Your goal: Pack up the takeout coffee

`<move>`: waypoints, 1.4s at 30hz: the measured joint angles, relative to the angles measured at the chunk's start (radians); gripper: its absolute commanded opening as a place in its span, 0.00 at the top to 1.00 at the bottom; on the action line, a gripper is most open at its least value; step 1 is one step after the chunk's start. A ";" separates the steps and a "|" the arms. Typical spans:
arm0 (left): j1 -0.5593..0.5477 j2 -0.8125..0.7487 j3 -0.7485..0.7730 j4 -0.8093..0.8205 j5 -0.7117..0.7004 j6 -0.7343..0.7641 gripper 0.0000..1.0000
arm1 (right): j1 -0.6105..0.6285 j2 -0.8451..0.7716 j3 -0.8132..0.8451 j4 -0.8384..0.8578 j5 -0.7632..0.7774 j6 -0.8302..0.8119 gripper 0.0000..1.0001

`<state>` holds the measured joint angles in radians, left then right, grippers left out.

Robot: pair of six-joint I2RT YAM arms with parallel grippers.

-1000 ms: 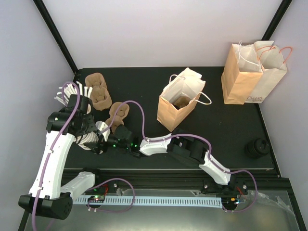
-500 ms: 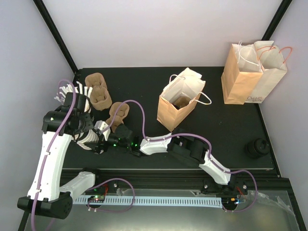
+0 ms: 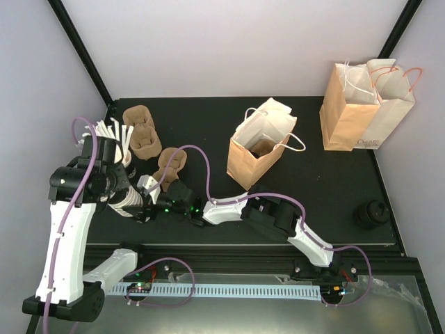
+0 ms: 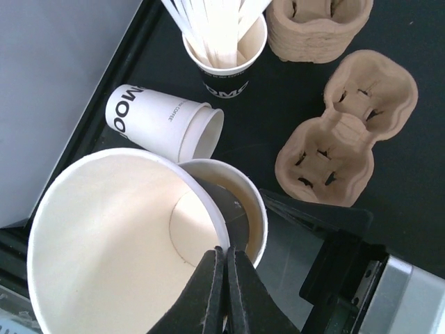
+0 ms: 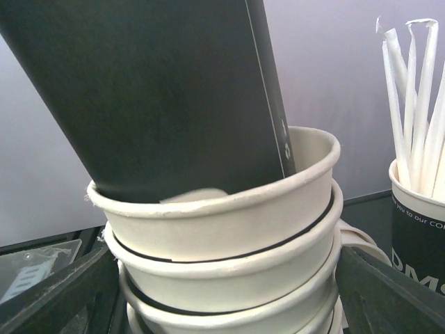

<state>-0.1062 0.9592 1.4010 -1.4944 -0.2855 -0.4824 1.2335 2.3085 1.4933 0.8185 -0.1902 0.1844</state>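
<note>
Here, at least three paper bags [image 3: 259, 156] [image 3: 351, 115], one takeout coffee [image 3: 372, 213]

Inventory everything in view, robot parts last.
cup stack: 1, white, front left
lifted cup: 1, white inside, above the stack
lying cups: 2 nested, white, left edge
straw cup: 1, black, back left
pulp carriers: 2 spots, brown, back left
open bag: 1, brown, centre
far bags: count unclear, brown, back right
takeout coffee: 1, black lid, right edge
table: 1, black
left gripper: shut on lifted cup's rim
right gripper: closed on cup stack
</note>
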 measured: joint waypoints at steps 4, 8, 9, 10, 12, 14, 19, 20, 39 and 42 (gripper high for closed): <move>0.000 -0.013 0.033 -0.010 0.006 0.001 0.98 | -0.001 0.000 -0.001 0.003 -0.002 0.000 0.13; 0.000 -0.023 0.076 -0.021 0.003 0.011 0.98 | -0.002 0.000 -0.003 0.005 -0.003 0.000 0.13; 0.000 -0.023 0.089 -0.024 -0.001 0.014 0.98 | -0.002 0.000 -0.003 0.005 -0.003 0.000 0.13; 0.000 -0.023 0.100 -0.025 -0.005 0.016 0.98 | -0.003 0.000 -0.004 0.005 -0.003 0.000 0.13; 0.000 -0.024 0.124 -0.026 -0.019 0.021 0.98 | -0.003 0.000 -0.004 0.005 -0.003 -0.001 0.13; 0.000 -0.024 0.143 -0.027 -0.030 0.027 0.98 | -0.004 0.000 -0.004 0.005 -0.003 -0.003 0.13; 0.000 -0.024 0.175 -0.029 -0.047 0.048 0.98 | -0.006 0.000 -0.006 0.004 -0.003 -0.006 0.13; 0.000 -0.024 0.181 -0.031 -0.048 0.055 0.98 | -0.007 0.000 -0.007 0.004 -0.003 -0.007 0.13; 0.000 -0.056 0.285 0.007 -0.003 0.098 0.98 | -0.013 -0.050 -0.085 -0.016 0.006 -0.056 0.01; 0.000 -0.070 0.285 0.029 0.034 0.098 0.99 | -0.012 -0.095 -0.125 -0.040 0.005 -0.087 0.00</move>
<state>-0.1066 0.8890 1.6863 -1.4651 -0.2520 -0.3847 1.2217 2.2139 1.3685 0.7788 -0.1848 0.0978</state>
